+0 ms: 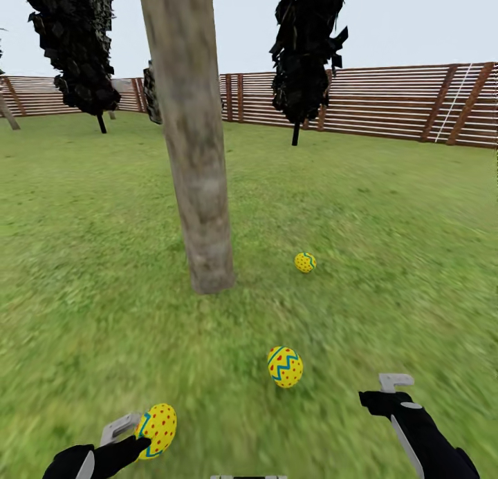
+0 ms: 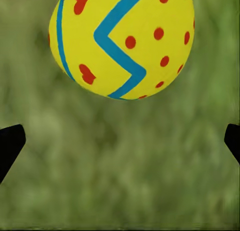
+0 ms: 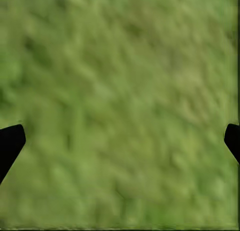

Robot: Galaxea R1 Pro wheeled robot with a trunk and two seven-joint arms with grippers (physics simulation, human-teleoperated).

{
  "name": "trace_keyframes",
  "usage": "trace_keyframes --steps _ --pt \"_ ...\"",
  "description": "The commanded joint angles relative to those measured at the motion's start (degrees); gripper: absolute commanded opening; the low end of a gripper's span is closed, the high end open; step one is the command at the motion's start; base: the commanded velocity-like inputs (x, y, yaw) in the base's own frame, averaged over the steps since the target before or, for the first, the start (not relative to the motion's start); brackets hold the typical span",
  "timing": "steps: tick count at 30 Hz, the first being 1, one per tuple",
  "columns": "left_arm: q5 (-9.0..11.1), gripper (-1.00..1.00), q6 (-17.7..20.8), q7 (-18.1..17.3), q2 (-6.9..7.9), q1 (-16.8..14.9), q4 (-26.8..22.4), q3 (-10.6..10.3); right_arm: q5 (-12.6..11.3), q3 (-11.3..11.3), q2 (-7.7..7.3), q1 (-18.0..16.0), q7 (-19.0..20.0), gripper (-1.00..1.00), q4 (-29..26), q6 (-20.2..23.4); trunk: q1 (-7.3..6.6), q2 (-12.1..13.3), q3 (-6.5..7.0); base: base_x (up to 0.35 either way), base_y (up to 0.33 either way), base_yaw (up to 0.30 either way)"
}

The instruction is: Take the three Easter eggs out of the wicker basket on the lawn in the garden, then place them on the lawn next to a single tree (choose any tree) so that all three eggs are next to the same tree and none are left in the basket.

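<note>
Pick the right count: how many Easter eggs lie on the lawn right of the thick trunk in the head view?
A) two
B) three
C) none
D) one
A: one Easter egg lies near the trunk and a second nearer the robot; the third egg is at the left gripper.

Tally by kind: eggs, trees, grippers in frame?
Easter eggs: 3, dotted one by left gripper, zigzag one, far one
Trees: at least 5, thick trunk, others behind
Grippers: 2, left, right
Total: at least 10

Bright, flat, shadowless daylight; nearby grass blurred.
</note>
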Motion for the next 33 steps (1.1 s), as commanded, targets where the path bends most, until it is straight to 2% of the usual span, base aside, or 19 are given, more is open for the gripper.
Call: trace_keyframes --steps 1,13,18,26,33 --pt "0.1 1.00 0.4 -0.2 -0.03 0.0 0.0 0.2 0.2 -0.1 0.01 0.0 0.1 1.00 -0.1 0.3 -0.07 0.0 0.18 -0.342 0.000 0.000" --pt "0.2 1.00 0.4 -0.2 -0.01 0.0 0.0 0.2 0.2 -0.1 0.01 0.0 0.1 1.00 -0.1 0.4 -0.38 0.2 3.23 -0.321 0.000 -0.203" --pt "0.2 1.00 0.4 -0.2 0.06 0.0 0.0 0.2 0.1 -0.2 -0.22 0.0 0.2 1.00 -0.2 0.4 -0.51 0.2 4.55 -0.046 0.000 -0.235" --pt "0.2 1.00 0.4 -0.2 0.14 0.0 0.0 0.3 0.2 -0.1 -0.17 0.0 0.1 1.00 -0.1 0.4 -0.72 0.3 6.38 -0.091 0.000 -0.036" --pt "0.3 1.00 0.4 -0.2 0.08 0.0 -0.1 0.3 0.2 -0.1 -0.13 0.0 0.1 1.00 -0.1 0.4 -2.25 3.1 7.63 -0.010 0.000 -0.001"
